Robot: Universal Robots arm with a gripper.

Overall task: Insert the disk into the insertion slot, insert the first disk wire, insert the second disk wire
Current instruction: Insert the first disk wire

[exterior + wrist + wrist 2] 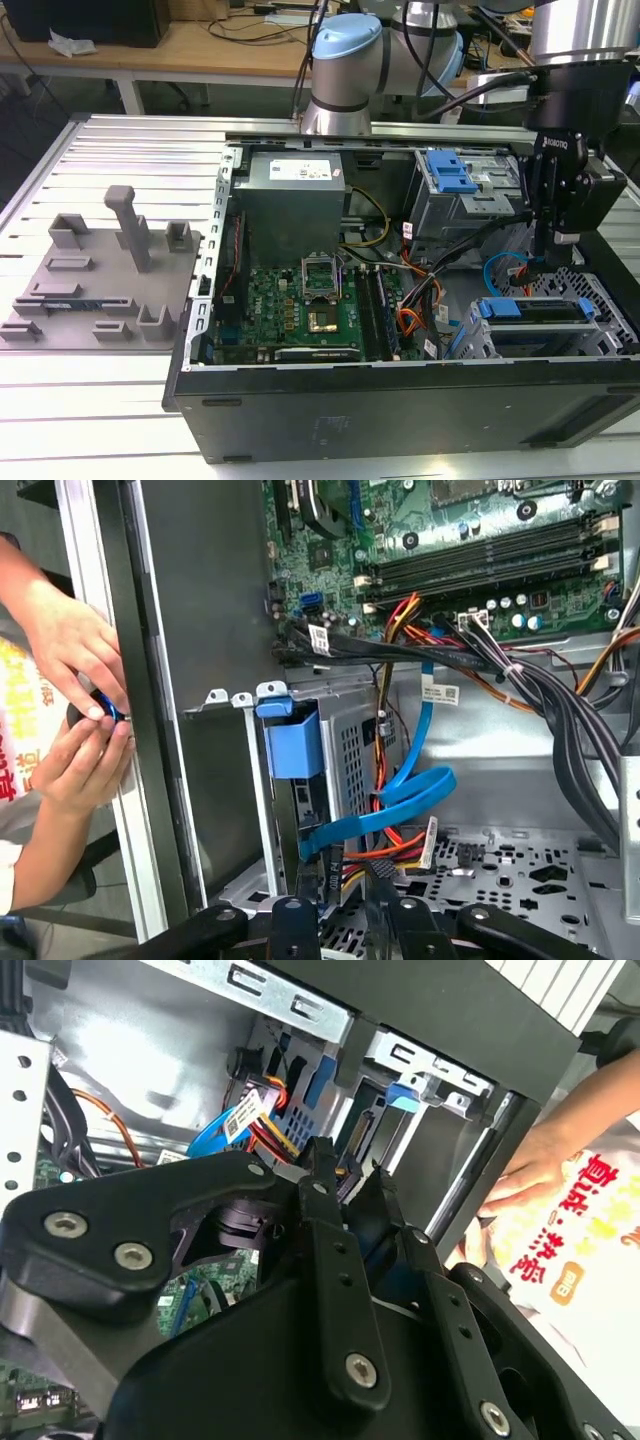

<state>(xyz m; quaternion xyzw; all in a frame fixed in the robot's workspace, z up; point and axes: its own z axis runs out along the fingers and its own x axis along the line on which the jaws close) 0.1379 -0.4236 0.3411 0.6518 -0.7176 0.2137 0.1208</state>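
The disk point(535, 309), silver in its blue carrier, sits inside the insertion slot point(478, 347), the low grey cage at the exterior view's lower right. The carrier's blue end point(294, 742) shows in the first wrist view. My gripper point(553, 262) hangs just behind the disk, inside the case. In both wrist views my gripper point(340, 915) point(350, 1170) stands narrow, shut on a black wire plug point(340, 878) with yellow and orange leads at the disk's rear. A flat blue disk wire point(400, 800) loops down to the same rear edge.
A taller grey cage with a blue latch point(450, 175) stands behind the gripper. The motherboard point(300, 305) and power supply point(290, 200) lie towards the exterior view's left. Black cable bundles point(560, 710) cross nearby. A person's hands point(70, 680) work outside the case wall.
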